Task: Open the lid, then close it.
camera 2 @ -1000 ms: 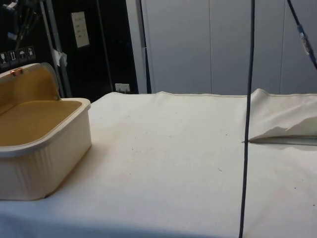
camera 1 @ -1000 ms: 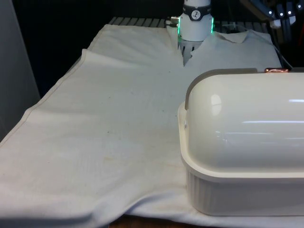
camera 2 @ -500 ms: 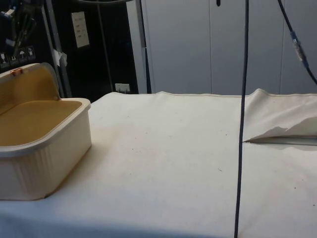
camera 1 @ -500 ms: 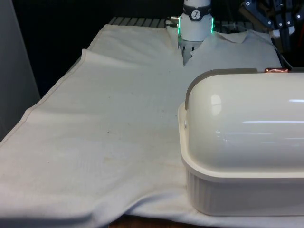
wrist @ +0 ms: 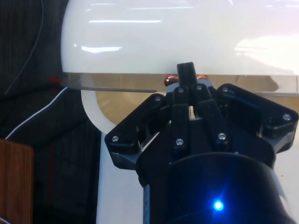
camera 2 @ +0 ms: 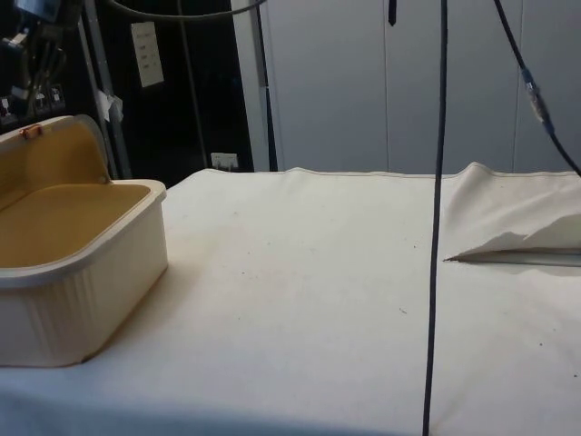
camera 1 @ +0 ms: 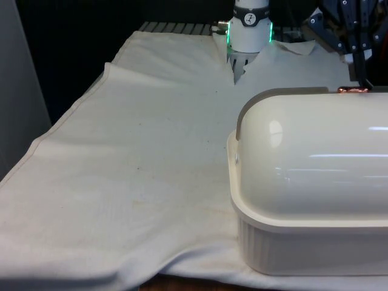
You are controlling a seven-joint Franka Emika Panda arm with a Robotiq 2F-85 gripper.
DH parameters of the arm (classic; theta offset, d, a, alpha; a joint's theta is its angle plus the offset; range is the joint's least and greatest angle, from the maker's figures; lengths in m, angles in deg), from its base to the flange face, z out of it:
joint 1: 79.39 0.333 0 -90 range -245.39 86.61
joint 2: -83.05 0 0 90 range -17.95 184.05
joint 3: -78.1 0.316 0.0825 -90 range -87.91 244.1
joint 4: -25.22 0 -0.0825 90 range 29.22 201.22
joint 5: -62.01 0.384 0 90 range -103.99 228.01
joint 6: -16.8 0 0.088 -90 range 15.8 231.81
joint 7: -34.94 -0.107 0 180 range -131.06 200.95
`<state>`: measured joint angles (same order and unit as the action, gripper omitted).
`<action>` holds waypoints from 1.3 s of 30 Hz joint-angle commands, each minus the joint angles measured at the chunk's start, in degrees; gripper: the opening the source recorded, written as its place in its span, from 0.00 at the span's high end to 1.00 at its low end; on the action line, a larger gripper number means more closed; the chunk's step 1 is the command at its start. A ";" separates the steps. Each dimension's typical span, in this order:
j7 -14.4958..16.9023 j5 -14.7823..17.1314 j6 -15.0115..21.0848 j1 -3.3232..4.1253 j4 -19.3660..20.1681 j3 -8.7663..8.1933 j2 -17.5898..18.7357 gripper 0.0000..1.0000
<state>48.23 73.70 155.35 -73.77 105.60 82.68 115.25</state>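
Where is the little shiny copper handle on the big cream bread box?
The small copper handle sits on the top edge of the open cream lid, at the front view's right, just below the black gripper.

Bread box: the cream plastic bread box (camera 1: 303, 242) sits on my white-clothed counter (camera 1: 139, 182), at the front view's right, near the camera-side edge.
Lid: its domed white lid (camera 1: 315, 157) stands rolled back over the rear; the tub (camera 2: 64, 227) lies open.
Handle: the small copper handle (camera 1: 353, 90) tops the lid's edge.
Hand: my black two-finger hand (wrist: 186, 77) is just above that handle.
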 commanded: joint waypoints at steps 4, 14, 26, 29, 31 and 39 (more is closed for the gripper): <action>-0.40 -0.23 0.11 0.17 -1.03 -0.34 1.09 1.00; -0.29 -0.11 -0.40 0.06 -0.92 -0.23 1.55 1.00; 0.11 0.00 -2.35 -0.06 -0.69 -0.17 1.09 1.00; 0.80 0.29 -3.61 -0.23 0.69 0.06 -0.17 1.00; 0.97 0.29 -3.95 -0.11 1.32 0.11 -0.40 1.00; 2.18 0.80 -4.13 -0.17 4.64 0.63 -1.49 1.00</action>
<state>49.95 73.93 150.82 -73.77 109.67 82.91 113.88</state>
